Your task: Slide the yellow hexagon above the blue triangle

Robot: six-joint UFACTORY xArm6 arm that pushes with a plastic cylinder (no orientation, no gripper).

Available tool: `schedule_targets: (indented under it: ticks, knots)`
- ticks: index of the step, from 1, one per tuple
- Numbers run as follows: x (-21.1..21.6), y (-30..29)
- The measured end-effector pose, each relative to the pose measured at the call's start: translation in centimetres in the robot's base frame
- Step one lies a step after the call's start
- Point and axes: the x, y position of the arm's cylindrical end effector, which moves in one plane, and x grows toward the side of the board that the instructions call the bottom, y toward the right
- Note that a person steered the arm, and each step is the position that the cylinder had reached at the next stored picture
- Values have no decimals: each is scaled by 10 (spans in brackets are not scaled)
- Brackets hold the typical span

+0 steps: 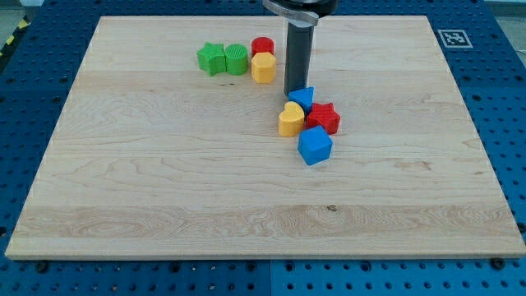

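Observation:
The yellow hexagon (263, 68) sits near the view's top centre, just below a red round block (262, 46). The blue triangle (303, 98) lies right of and below it, in a cluster with a yellow heart (290, 120), a red star (325, 117) and a blue cube (314, 145). My dark rod comes down from the view's top. My tip (293, 92) rests at the triangle's upper left edge, apparently touching it. The tip is right of and a little below the yellow hexagon, with a small gap between them.
A green star (211, 58) and a green round block (236, 58) stand side by side left of the yellow hexagon. The wooden board (164, 189) lies on a blue perforated table (501, 99). A black-and-white marker (454, 38) sits at the board's top right corner.

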Motion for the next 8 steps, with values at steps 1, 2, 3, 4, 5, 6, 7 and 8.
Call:
schedule_targets:
  ticks: [1,2,3,4,5,6,7,8]
  knots:
    - [0,-37]
    - [-16,-80]
    - [-32,-81]
    - [-47,-95]
    - [-59,-94]
    - [-60,-66]
    - [-59,-56]
    - [-58,-39]
